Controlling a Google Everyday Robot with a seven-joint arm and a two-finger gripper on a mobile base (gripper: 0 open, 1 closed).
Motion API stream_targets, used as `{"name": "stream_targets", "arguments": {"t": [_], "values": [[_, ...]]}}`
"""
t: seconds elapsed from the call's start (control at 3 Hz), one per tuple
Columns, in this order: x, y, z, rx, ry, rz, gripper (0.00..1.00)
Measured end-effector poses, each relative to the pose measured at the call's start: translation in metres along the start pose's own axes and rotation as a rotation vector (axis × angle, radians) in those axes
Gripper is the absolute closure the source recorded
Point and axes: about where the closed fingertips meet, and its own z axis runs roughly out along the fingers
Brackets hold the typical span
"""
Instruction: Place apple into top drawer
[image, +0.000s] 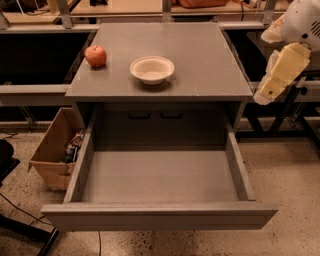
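Note:
The red apple (95, 55) sits on the left side of the grey cabinet top (200, 60). The top drawer (160, 212) is pulled fully open below it, grey and with nothing inside. My gripper (270, 87) hangs at the upper right, off the cabinet's right edge, far from the apple and well above the height of the cabinet top. It holds nothing.
A cream-white bowl (152, 69) stands on the cabinet top just right of the apple. A brown cardboard box (55, 150) with clutter sits on the floor left of the drawer. Dark rails and table frames run behind and to both sides.

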Motion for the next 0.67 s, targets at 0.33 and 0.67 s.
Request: {"name": "stream_targets", "arguments": {"t": [0.33, 0.67], "values": [[0.0, 0.0, 0.0, 0.0, 0.0, 0.0, 0.0], [-0.027, -0.023, 0.021, -0.021, -0.085, -0.03, 0.0]]}}
